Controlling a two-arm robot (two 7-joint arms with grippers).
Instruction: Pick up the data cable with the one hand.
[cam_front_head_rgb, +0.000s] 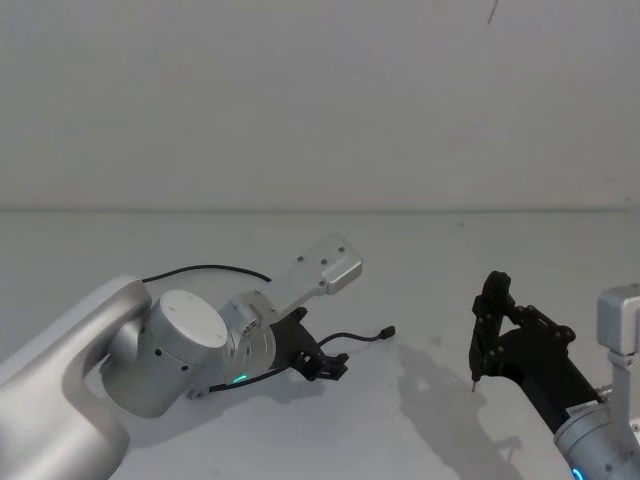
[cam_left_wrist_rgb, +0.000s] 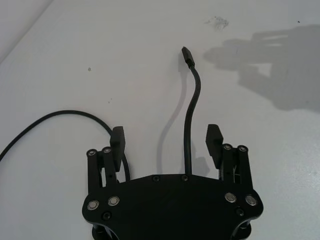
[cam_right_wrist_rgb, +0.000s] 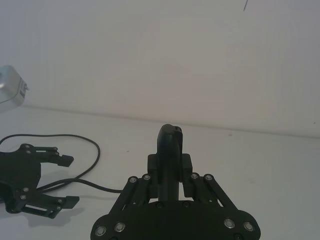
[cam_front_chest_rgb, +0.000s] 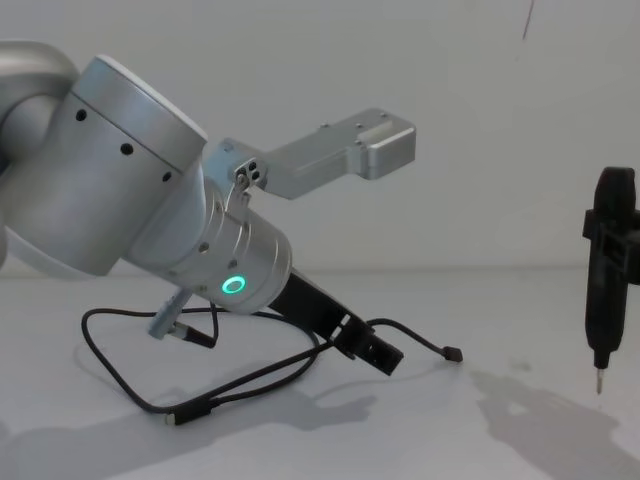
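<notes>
One cable (cam_left_wrist_rgb: 189, 115) lies between the spread jaws of our left gripper (cam_left_wrist_rgb: 166, 134); our right gripper (cam_right_wrist_rgb: 170, 172) clenches a pen tool (cam_right_wrist_rgb: 170, 137).

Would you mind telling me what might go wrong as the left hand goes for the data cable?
The data cable runs off-centre between the open fingers of the left hand, so the thin cord may slip out as they close. Its slack lies looped under the left wrist, so lifting could snag it there.

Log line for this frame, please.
phase: pre-grasp | left claw: open, low over table, straddling data cable | right claw: shut on pen-like tool, idle at right | cable: on table
</notes>
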